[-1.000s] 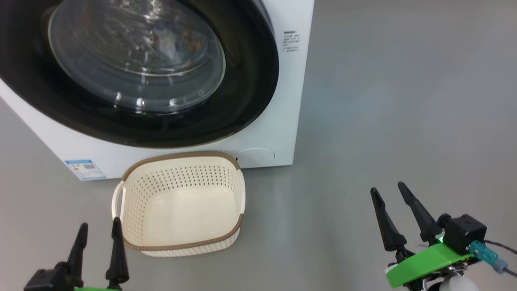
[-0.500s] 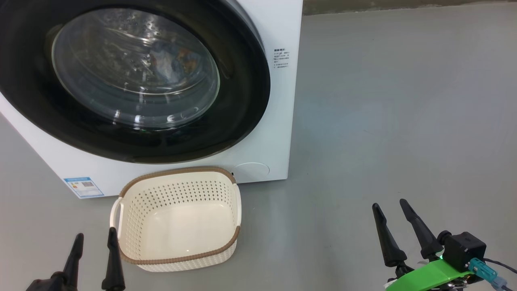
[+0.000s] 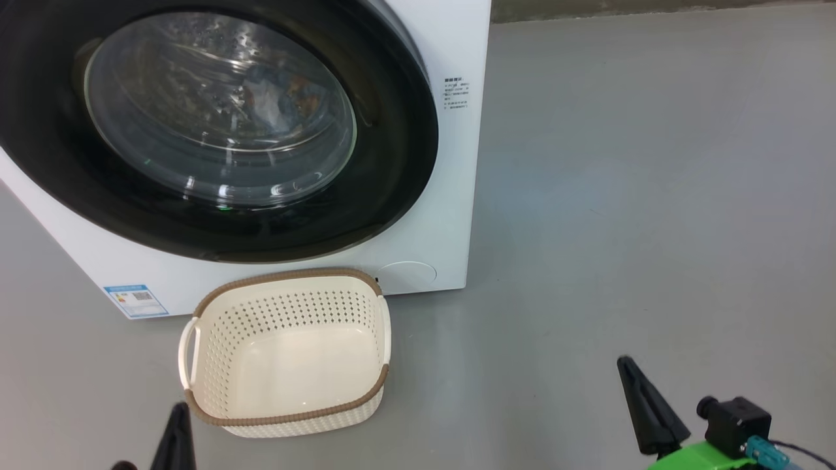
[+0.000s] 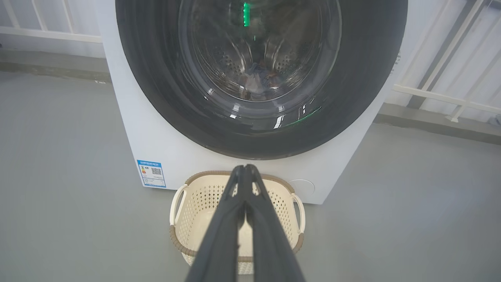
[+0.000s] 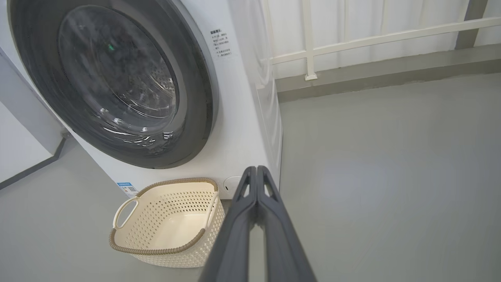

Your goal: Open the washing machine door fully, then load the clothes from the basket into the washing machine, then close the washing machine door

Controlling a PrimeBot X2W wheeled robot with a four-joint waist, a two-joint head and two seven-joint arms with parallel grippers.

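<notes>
Left end effector (image 4: 245, 169) and right end effector (image 5: 256, 169) just went from spread to pressed together, empty. Basket (image 3: 287, 418) bare lower left, clothes (image 3: 271, 98) behind the shut door (image 3: 398, 150) upper left. Looks done.

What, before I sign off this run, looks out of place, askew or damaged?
Nothing stands out. The door is shut on the washer, the clothes lie inside behind its glass, the basket stands upright and empty in front, and the left gripper and right gripper are shut, holding nothing.
</notes>
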